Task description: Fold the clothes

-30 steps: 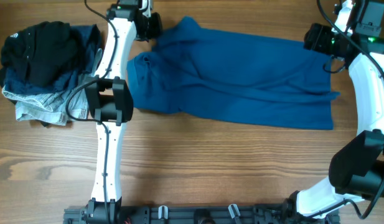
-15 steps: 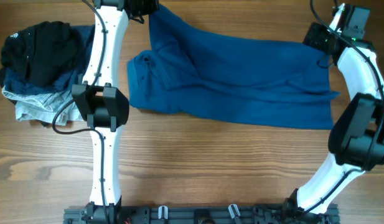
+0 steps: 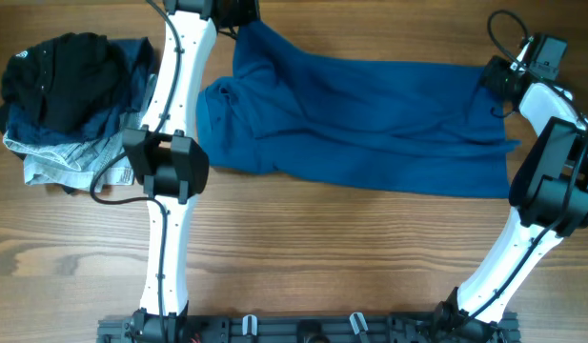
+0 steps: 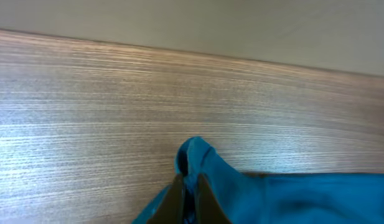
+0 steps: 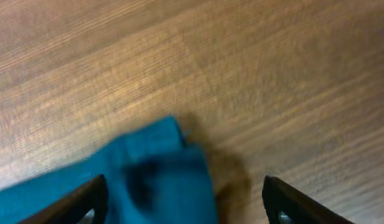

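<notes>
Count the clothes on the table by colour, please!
blue shirt: 1
black top: 1
pale jeans: 1
navy piece: 1
Total: 4 that show; the heap on the left may hide more.

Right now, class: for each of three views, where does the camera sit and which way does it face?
Overhead: above the table, facing down on the blue garment; left arm and right arm show.
Left wrist: raised, facing across the table; left pincer shut on a garment corner.
Right wrist: facing down at the table; right pincer open over another corner.
Shared: all three show the garment.
</notes>
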Controlling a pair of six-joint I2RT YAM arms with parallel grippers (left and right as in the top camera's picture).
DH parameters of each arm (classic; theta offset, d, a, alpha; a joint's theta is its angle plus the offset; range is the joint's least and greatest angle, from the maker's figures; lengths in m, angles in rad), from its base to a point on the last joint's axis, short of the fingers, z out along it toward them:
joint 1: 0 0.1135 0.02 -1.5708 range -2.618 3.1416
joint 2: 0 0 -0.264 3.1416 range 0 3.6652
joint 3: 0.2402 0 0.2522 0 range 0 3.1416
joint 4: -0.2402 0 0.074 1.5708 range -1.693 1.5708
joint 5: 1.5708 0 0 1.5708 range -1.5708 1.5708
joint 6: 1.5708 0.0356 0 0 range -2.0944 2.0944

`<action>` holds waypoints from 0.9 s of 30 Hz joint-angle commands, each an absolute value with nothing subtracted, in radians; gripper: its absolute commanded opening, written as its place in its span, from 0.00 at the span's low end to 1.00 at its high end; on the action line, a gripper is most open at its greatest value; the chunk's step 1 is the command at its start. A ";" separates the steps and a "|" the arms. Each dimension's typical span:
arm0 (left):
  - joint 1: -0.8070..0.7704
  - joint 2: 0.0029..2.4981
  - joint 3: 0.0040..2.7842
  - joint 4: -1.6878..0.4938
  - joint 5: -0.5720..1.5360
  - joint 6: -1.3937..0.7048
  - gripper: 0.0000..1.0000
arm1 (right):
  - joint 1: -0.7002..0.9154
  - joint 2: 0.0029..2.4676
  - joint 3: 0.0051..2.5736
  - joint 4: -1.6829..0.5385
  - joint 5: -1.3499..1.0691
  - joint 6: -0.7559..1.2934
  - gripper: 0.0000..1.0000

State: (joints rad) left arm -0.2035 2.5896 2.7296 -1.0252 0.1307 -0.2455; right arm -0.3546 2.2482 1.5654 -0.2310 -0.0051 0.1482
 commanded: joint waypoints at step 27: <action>-0.231 2.579 2.743 -1.116 0.076 -0.239 0.04 | -0.345 2.457 2.024 -0.673 -0.134 0.084 0.72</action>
